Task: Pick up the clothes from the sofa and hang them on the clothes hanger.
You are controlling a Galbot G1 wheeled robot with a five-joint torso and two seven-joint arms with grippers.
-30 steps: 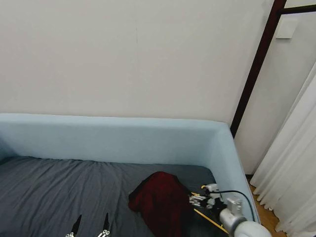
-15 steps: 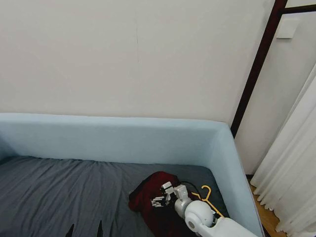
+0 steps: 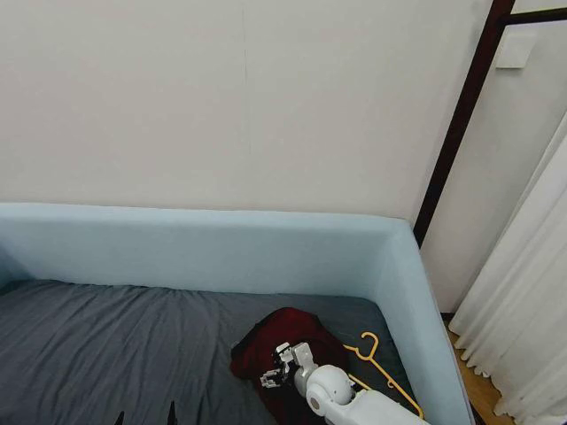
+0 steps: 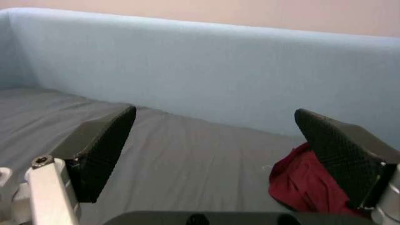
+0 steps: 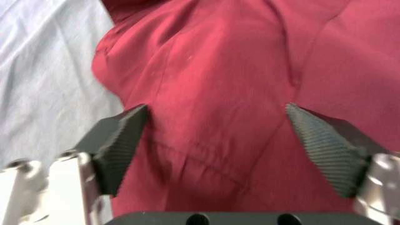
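Down in the lower centre of the head view, the right gripper (image 3: 274, 370) is poised with its jaws spread wide right over the crumpled dark red garment (image 3: 292, 341). The garment lies on the grey seat of the pale blue sofa (image 3: 106, 336), toward its right end (a yellow hanger (image 3: 383, 370) lies just beside it, further right). The left gripper (image 3: 145, 414) sits at the bottom edge, left of centre, its jaws likewise released and grasping nothing.

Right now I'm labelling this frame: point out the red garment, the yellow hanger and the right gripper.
red garment (image 3: 297, 326), head view, upper folds
yellow hanger (image 3: 369, 354), head view, by its hook
right gripper (image 3: 274, 376), head view, between fingertips
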